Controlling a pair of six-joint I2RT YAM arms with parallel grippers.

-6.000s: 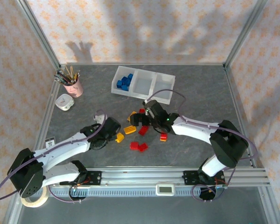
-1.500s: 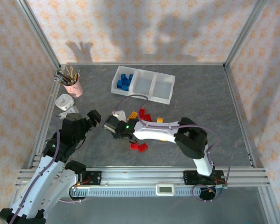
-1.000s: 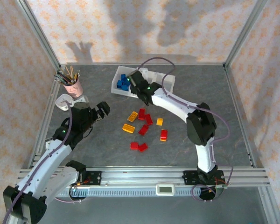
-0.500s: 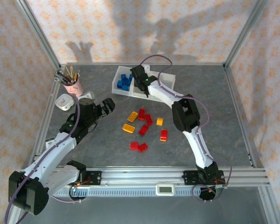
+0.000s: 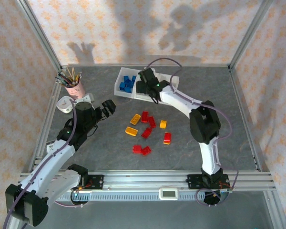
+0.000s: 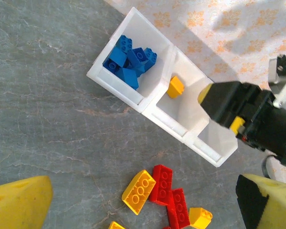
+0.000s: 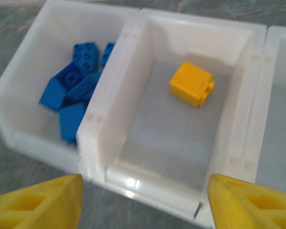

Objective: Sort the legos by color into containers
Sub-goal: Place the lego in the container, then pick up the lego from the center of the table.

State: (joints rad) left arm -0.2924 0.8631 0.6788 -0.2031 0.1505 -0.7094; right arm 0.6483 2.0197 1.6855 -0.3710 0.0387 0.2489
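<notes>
**Yellow brick in the middle bin, both hands spread**

White translucent plastic forms the tray [image 5: 168,93]. It stands toward the far edge of the grey tabletop [image 5: 233,114], near the patterned back wall [image 5: 148,33] but apart from it, and sits slightly askew to that edge.

The right hand [image 7: 144,195] hovers over the near rim of the middle bin. Its two yellow fingers are spread wide with nothing between them. A single yellow brick [image 7: 192,83] lies on that bin's floor toward the far side, free of the walls. The blue bricks [image 7: 74,86] are heaped in the left bin, close to the partition.

The left hand [image 5: 107,109] hangs above the tabletop just left of the loose bricks [image 5: 147,132], fingers fully parted and holding nothing. These red and yellow-orange bricks lie scattered mid-tabletop, between the tray and the near rail.

A pink cup [image 5: 74,88] of pencils stands by the left edge, beyond the left arm. Bare tabletop runs from the bricks to the right edge, and an open strip separates the tray from the bricks.
</notes>
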